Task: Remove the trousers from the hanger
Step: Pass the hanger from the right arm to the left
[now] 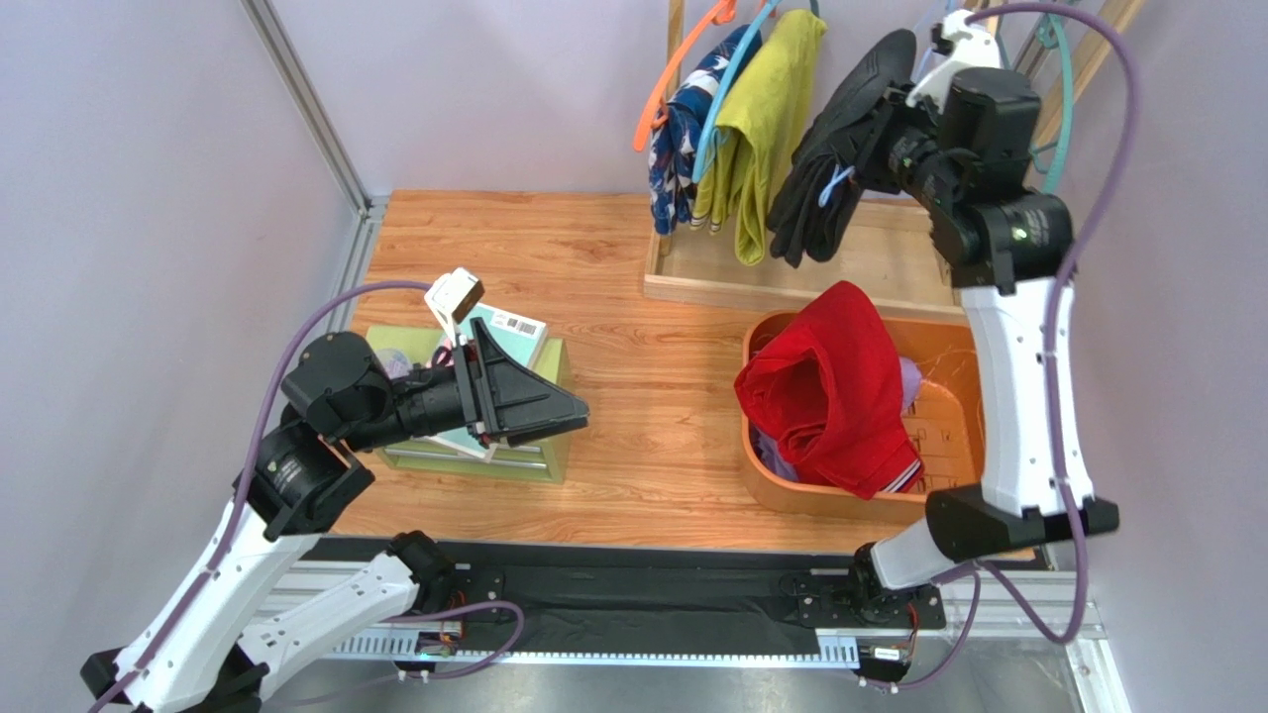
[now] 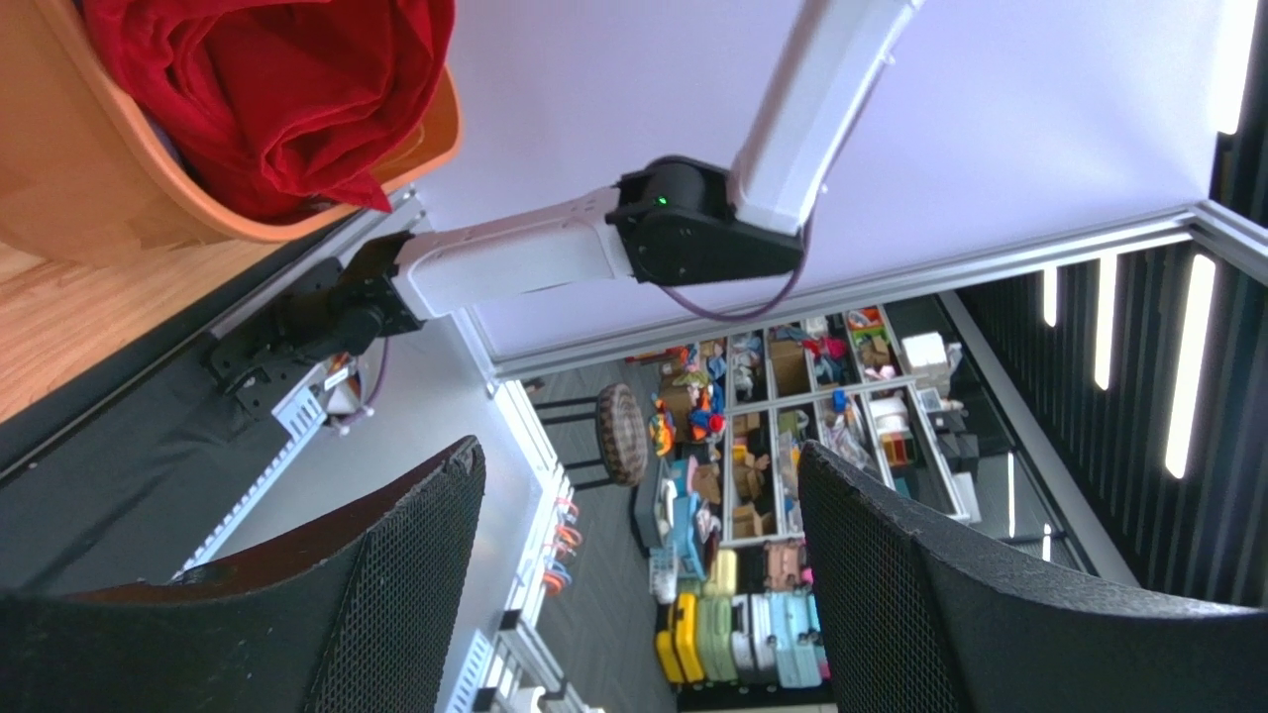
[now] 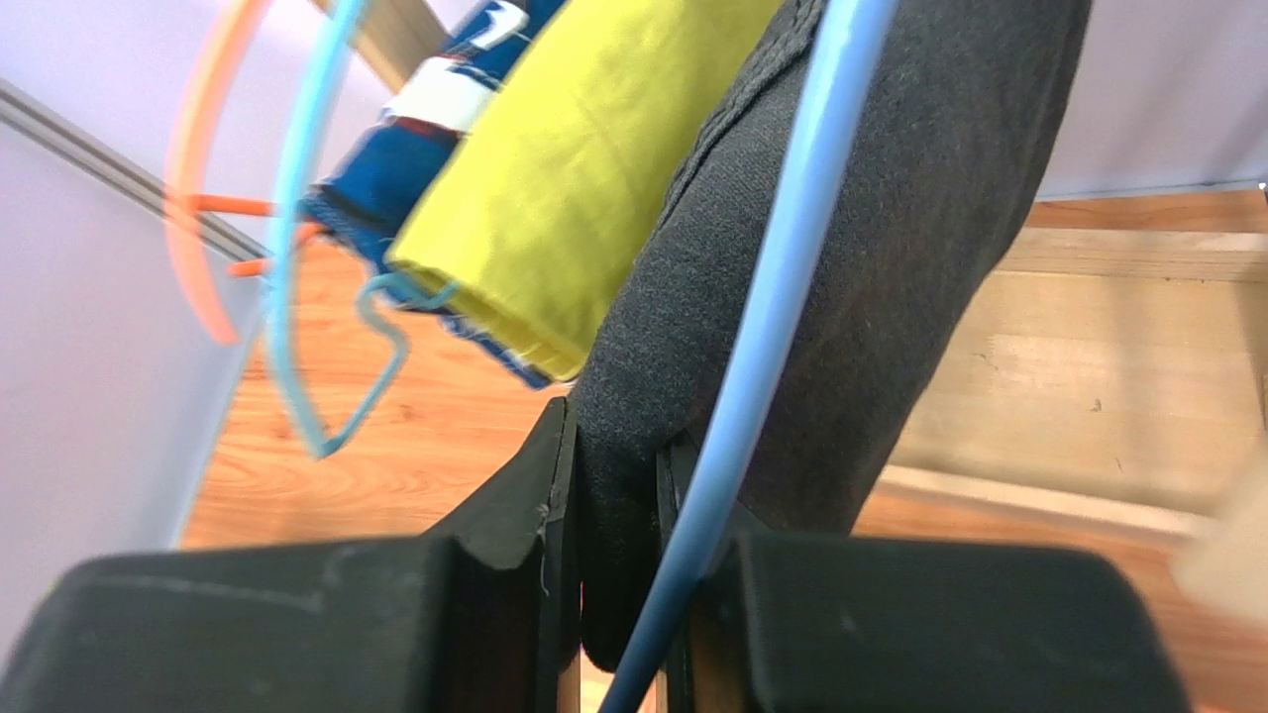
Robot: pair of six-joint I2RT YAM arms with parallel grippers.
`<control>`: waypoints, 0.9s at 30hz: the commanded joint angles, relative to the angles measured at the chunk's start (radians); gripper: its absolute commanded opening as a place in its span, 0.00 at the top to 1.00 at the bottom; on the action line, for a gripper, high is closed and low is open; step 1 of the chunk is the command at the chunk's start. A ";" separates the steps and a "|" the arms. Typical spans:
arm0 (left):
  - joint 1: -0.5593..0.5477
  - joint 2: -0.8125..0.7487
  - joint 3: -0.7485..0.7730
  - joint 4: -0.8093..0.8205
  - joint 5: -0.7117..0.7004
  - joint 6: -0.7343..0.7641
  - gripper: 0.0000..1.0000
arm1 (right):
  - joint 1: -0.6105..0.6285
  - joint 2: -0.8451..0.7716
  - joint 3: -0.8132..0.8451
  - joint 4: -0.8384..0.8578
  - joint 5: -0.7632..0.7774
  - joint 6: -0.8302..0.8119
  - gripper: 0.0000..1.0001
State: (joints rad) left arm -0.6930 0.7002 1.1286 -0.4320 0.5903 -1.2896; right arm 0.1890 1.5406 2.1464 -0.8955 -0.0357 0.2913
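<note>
Right end effector (image 3: 616,461) is up at the rack, fingers (image 3: 506,520) almost shut, with a fold of the black trousers (image 1: 811,201) pinched between them. That pair hangs over the blue hanger (image 3: 774,282) at the back right of the table (image 1: 625,297), not yet off. My main worry is the hanger wire. In the wrist view it runs down past the inner edge of the right finger, and I cannot tell whether it is inside the pinch or just in front of it. If it is caught, I judge a pull would drag the hanger along with the cloth, or unhook it from the rail. Second worry: the bite is on a narrow edge of the fold, so the knit could slide out under its own weight. Third: the yellow-green trousers (image 1: 762,119) hang just beside the black pair, with the navy trousers (image 1: 682,141) beyond, and a sideways pull could snag them or set them swinging. The black pair's long axis runs down from the fold at the hanger to the loose ends. In the top view it slants from upper right to lower left, with the ends toward the rack's wooden base (image 1: 893,275). Red trousers (image 1: 826,386) lie in the orange basket (image 1: 811,498). Left end effector (image 2: 640,490) is wide open and empty over the left of the table.
</note>
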 commanded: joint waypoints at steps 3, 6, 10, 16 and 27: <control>0.006 0.042 0.054 0.032 0.066 -0.005 0.18 | 0.006 -0.206 0.064 0.012 -0.065 0.075 1.00; 0.006 0.012 0.021 0.036 0.049 -0.020 0.18 | 0.006 -0.266 0.053 -0.048 -0.122 0.132 1.00; 0.004 -0.011 -0.018 0.097 0.052 -0.063 0.18 | 0.006 -0.304 0.047 -0.153 -0.322 0.175 1.00; 0.006 0.016 0.017 0.111 0.071 -0.074 0.18 | 0.012 -0.382 0.003 -0.285 -0.524 0.161 1.00; 0.004 0.139 0.203 0.254 0.171 -0.157 0.18 | 0.012 -0.507 -0.078 -0.329 -0.895 0.204 1.00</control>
State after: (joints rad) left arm -0.6922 0.8276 1.2346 -0.2932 0.6949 -1.3922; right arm 0.1951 1.0977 2.0850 -1.3304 -0.7025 0.4549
